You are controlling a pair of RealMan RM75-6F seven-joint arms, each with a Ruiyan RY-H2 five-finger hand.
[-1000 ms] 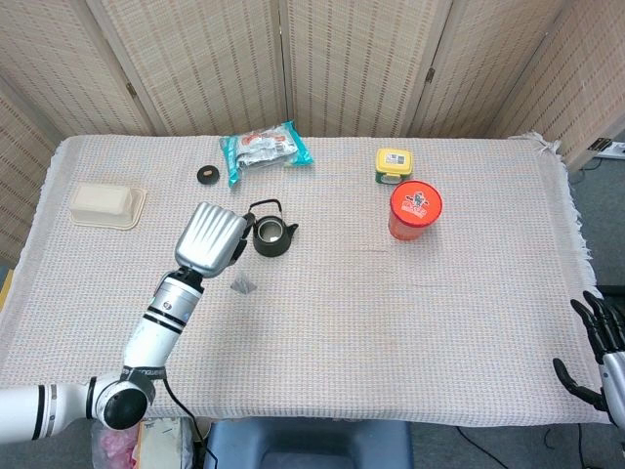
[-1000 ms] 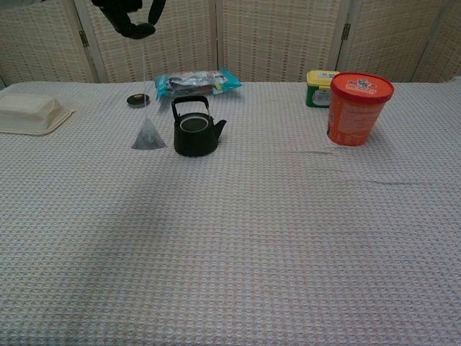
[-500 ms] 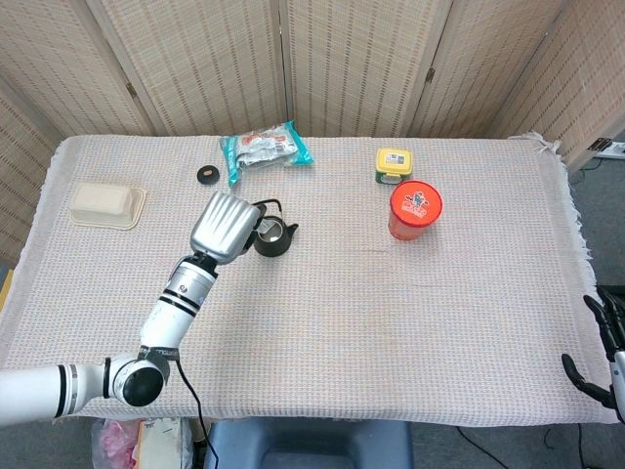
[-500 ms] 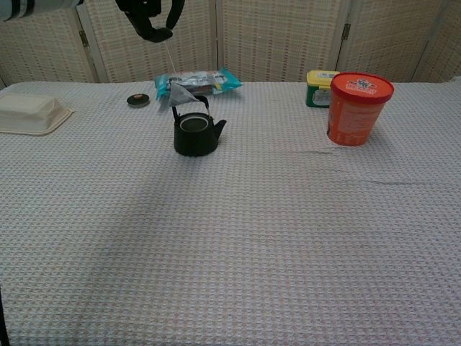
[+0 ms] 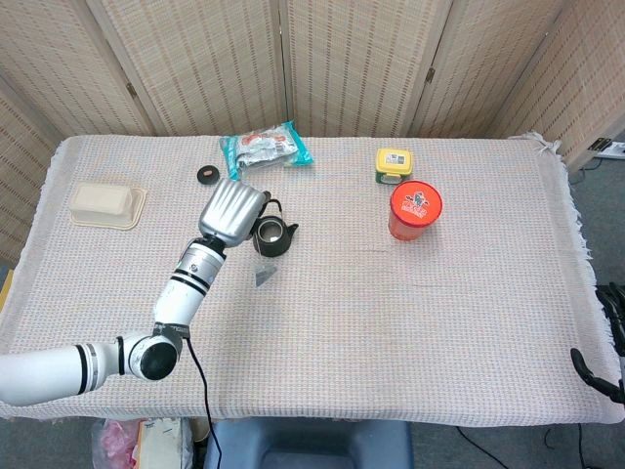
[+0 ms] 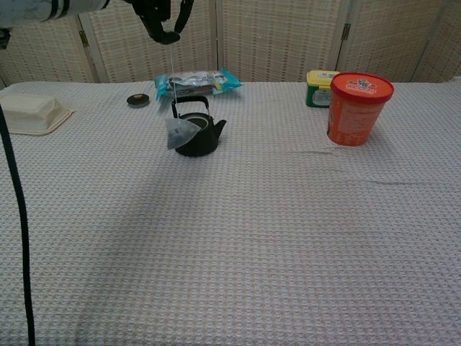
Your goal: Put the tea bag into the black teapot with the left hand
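Backdrop: woven screens stand behind a desk (image 5: pixel 410 313) under a pale waffle cloth.
Right hand: only dark fingers (image 5: pixel 598 371) show at the near right edge of the head view, off the desk; whether they are spread or curled cannot be told. A second ago more of this hand was in frame.
Tea bag: the tea bag (image 6: pixel 178 132) hangs on its string in front of the teapot's left side, off the cloth. A second ago it sat low, left of the pot; half a second ago it swung up by the handle.
Left hand: the left hand (image 5: pixel 233 208) is above the pot, fingers (image 6: pixel 160 27) closed on the string's top. It has moved right and further back since the earlier frames.
Teapot: the black teapot (image 6: pixel 200 136) stands unmoved, lid off.
Red tub: the red tub (image 5: pixel 414 209) is well right of the pot, a yellow-lidded jar (image 5: pixel 393 163) just behind it.
Far items: a beige tray (image 5: pixel 105 205), a small black lid (image 5: pixel 207 174) and a teal packet (image 5: pixel 266 149).
Views: head view shows the silver back of the hand and the whole arm; chest view shows the dark fingers and the string.
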